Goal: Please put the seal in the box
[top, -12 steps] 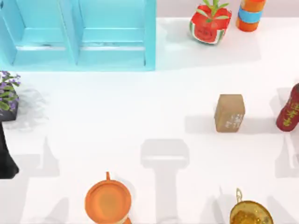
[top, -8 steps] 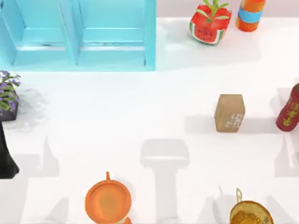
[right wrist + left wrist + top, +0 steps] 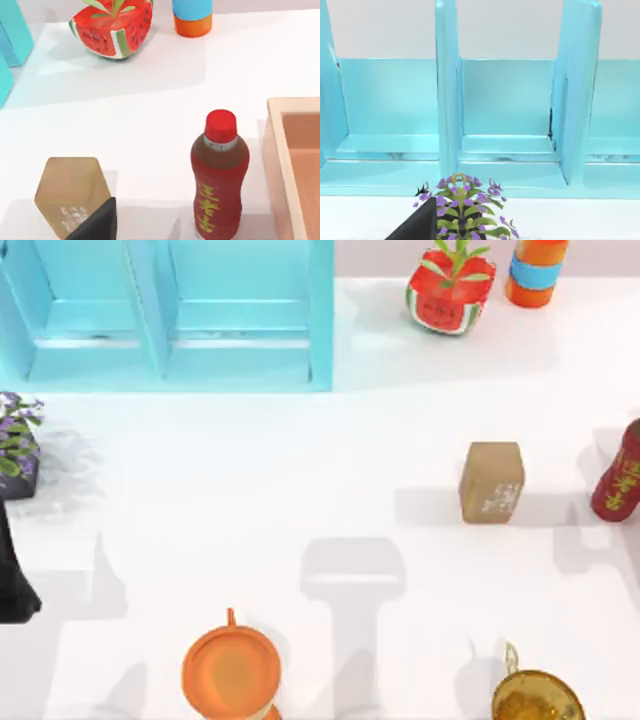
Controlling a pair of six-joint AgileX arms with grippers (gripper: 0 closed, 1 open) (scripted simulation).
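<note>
The seal (image 3: pixel 492 482) stands free on the table at the top view's right of centre, near the red bottle (image 3: pixel 620 472). The box (image 3: pixel 295 165) shows at the right edge of the right wrist view. This looks like the approach step. I cannot tell either claw's state. Next, the right arm should descend over the seal and grasp it.
</note>
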